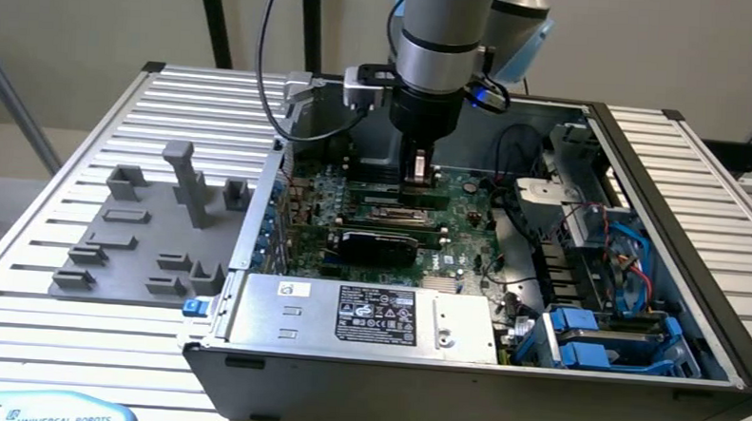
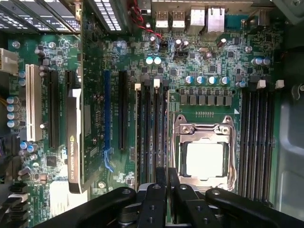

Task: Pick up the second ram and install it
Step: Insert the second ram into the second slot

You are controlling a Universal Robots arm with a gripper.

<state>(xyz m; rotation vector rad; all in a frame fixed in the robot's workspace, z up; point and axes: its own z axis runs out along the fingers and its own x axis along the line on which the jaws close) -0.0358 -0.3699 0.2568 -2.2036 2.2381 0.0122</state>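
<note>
Ram (image 2: 165,142) sits edge-on, pinched in the gripper (image 2: 167,172), whose fingers are almost pressed together. It is over the slots (image 2: 151,133) beside the CPU socket (image 2: 204,159), on the motherboard (image 2: 199,57).

The arm (image 1: 441,33) drops straight into an open computer case (image 1: 470,386) that fills the middle of the slatted desk (image 1: 191,88) and reaches its near edge. Its end effector (image 1: 418,179) hangs just over the motherboard (image 1: 363,224), pinching a thin upright strip that looks to be the second ram (image 1: 419,167). A silver power supply (image 1: 359,314) lies along the case's near wall. Grey holder blocks (image 1: 159,230) sit towards the desk's edge on the exterior view's left.
</note>
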